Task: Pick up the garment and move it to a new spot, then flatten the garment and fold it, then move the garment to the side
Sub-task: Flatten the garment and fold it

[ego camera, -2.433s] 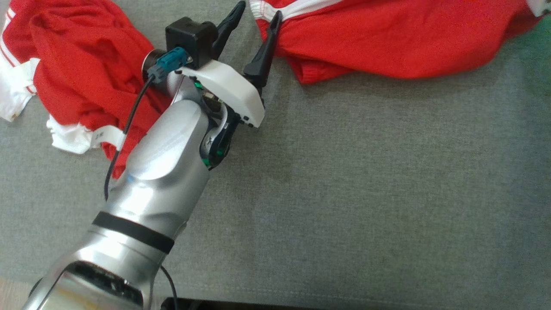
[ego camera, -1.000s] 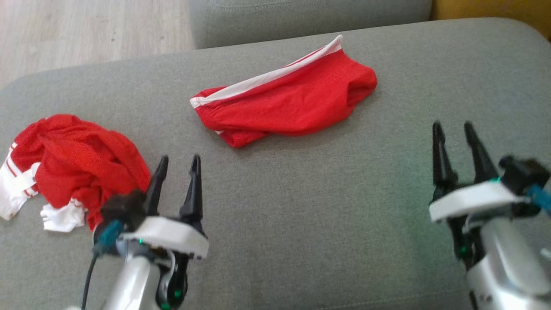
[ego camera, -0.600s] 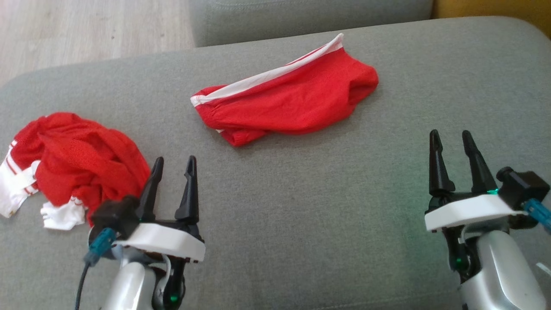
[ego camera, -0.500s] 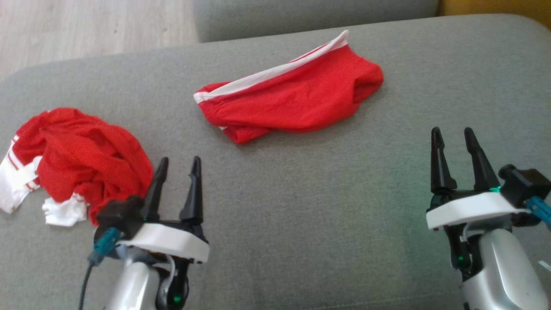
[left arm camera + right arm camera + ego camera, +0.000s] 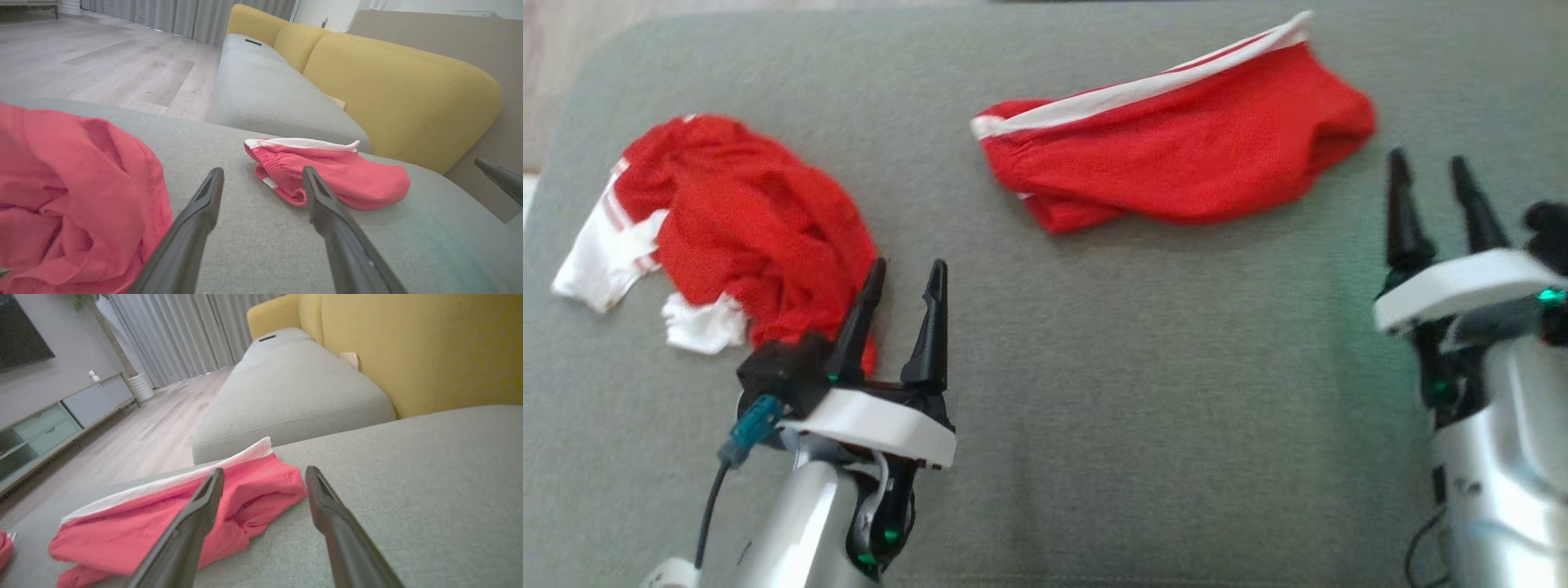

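Observation:
The garment (image 5: 743, 220) lies crumpled on the grey cushion (image 5: 1143, 367) at the left, red with white sleeve parts showing; its lettering is hidden in the folds. My left gripper (image 5: 907, 273) is open just right of the heap, its left fingertip at the cloth's edge and nothing between the fingers. In the left wrist view the garment (image 5: 73, 196) bulks to the left of the open left gripper (image 5: 262, 173). My right gripper (image 5: 1429, 163) stands open at the far right, empty. In the right wrist view the right gripper (image 5: 264, 471) points over the cushion.
A smaller red garment with white trim (image 5: 1176, 155) lies at the back middle, also seen from the wrists (image 5: 335, 171) (image 5: 163, 510). Beyond are a second grey cushion (image 5: 261, 94), yellow backrests (image 5: 392, 90) and wooden floor (image 5: 102, 69). The cushion's left edge (image 5: 556, 147) is near the heap.
The head camera has tilted, so the whole picture has shifted up and right. Both grippers stay open and empty. Neither piece of clothing has moved on the cushion.

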